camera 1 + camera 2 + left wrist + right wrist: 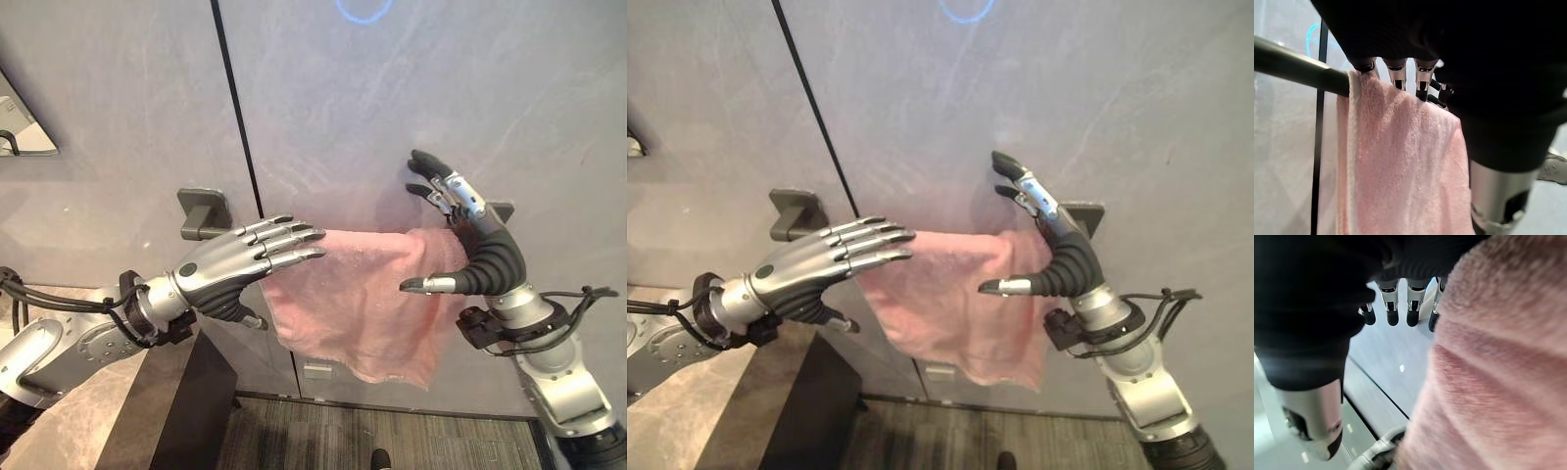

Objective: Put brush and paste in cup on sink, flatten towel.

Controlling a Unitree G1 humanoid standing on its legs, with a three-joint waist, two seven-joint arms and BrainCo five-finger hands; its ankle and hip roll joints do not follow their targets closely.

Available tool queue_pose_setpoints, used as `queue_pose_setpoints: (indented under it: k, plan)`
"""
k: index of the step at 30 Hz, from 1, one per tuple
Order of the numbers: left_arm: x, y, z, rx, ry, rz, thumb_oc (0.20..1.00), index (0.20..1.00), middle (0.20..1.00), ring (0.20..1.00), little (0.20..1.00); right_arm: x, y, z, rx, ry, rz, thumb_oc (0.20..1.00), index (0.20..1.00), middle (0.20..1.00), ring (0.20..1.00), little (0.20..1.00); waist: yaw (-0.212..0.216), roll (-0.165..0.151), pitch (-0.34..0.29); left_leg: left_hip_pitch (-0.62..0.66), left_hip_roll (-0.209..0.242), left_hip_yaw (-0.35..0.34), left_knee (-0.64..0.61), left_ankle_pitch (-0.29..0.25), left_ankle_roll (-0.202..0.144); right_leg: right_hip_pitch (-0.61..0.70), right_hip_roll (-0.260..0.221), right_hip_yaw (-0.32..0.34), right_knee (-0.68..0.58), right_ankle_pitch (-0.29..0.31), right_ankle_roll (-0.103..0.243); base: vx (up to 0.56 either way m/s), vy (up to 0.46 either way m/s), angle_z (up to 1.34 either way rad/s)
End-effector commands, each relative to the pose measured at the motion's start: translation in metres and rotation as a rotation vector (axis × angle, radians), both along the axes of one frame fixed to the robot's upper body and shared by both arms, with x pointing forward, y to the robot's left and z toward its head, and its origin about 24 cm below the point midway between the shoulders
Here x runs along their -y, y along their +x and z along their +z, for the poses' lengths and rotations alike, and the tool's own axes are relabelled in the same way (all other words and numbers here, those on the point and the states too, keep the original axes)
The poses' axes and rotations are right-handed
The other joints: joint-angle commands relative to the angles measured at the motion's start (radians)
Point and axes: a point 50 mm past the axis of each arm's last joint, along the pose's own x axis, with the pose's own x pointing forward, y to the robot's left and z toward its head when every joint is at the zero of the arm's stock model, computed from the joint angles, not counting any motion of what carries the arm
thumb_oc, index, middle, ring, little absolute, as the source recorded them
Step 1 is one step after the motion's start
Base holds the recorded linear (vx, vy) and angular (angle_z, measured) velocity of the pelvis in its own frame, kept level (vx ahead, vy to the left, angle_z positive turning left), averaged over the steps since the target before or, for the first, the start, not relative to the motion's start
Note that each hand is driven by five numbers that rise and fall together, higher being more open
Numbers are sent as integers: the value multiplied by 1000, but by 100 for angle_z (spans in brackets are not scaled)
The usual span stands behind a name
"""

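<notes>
The pink towel (pixel 362 299) hangs over a dark bar (pixel 1298 66) on the grey wall (pixel 392 98). It is bunched up in the middle of the bar, and its bottom edge hangs crooked, lower on the right side. So the step now looks like the towel part of the job: make it flat.

The left hand (pixel 230 262) is at the towel's left top corner. Its fingers are straight and lie together, pointing along the bar. They hold nothing. In the left wrist view the fingertips (pixel 1396 73) sit just behind the towel's top edge, near the bar.

The right hand (pixel 470 245) is at the towel's right end. Its fingers are straight too and point up by the wall, with the thumb sticking out to the side over the cloth. It grips nothing. In the right wrist view the towel (pixel 1498 372) is very close beside this hand.

To do it well, I think each hand should press flat on its own end of the towel and slide out along the bar, away from the other hand. Go slow. Push lightly, so the towel spreads and does not slip off the bar. Then smooth the front down so the folds go away.
</notes>
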Motion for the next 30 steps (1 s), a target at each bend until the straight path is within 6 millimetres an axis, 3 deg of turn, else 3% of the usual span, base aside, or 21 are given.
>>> queue_pose_setpoints:
  k: [1,7,12,17,18,22,30]
  plan:
    - [-3,-1,8,-20,86,-10,1000,1000,1000,1000,1000,3,13,6,17,-148,-54,1000,1000,1000,1000,1000,-1,1,37,30,-13,3,9,19,-8,64,-19,-61,7,-7,60,0,0,0]
    - [-16,2,5,-73,47,58,1000,1000,1000,1000,1000,6,14,10,44,-303,-78,1000,1000,1000,1000,1000,5,-8,31,31,-11,-4,9,19,-8,72,-17,-69,7,-12,57,0,0,0]
    - [-29,3,0,-90,23,133,1000,1000,1000,1000,1000,9,13,6,17,-282,-86,1000,1000,1000,1000,1000,13,-13,30,33,-11,-9,9,18,-7,78,-17,-73,7,-14,56,0,1,1]
    - [-30,2,0,-90,23,137,1000,1000,1000,1000,1000,8,14,6,17,-282,-83,1000,1000,1000,1000,1000,9,-13,30,33,-11,-9,9,18,-7,78,-17,-73,7,-14,56,-5,7,2]
    - [-42,4,-5,-97,5,204,1000,1000,1000,1000,1000,1,16,10,43,-248,-59,1000,1000,1000,1000,1000,32,-20,35,32,-11,-10,9,17,-4,75,-17,-71,7,-12,56,-30,34,-2]
    - [-47,5,-7,-97,-2,235,1000,1000,1000,1000,1000,-8,20,15,74,-240,-31,1000,1000,1000,1000,1000,38,-29,35,27,-11,-9,9,16,-2,68,-16,-68,7,-9,55,-9,9,-1]
    - [-57,7,-10,-85,2,294,1000,1000,1000,1000,1000,-6,21,12,71,-255,-61,1000,1000,1000,1000,1000,50,-43,41,19,-12,-16,9,16,0,68,-18,-76,7,-7,56,0,0,0]
